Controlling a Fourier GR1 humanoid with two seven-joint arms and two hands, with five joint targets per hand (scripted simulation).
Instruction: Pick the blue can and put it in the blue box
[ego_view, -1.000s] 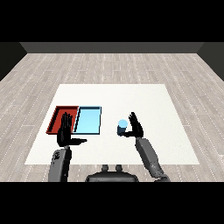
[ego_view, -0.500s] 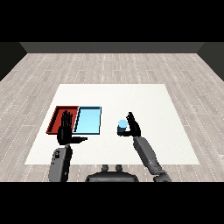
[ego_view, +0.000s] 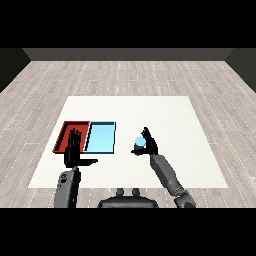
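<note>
Blue can (ego_view: 140, 143) against right hand (ego_view: 149, 144)

Blue can (ego_view: 140, 143), light blue tray (ego_view: 101, 137), red tray (ego_view: 65, 135), white table (ego_view: 165, 115), black hands, grey plank floor (ego_view: 125, 75)

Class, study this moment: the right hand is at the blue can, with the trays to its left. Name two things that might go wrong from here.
1. The right hand sits beside the blue can, possibly not yet wrapped round it; closing could tip it.
2. The red tray touches the light blue tray, so the can might land wrongly.
</note>
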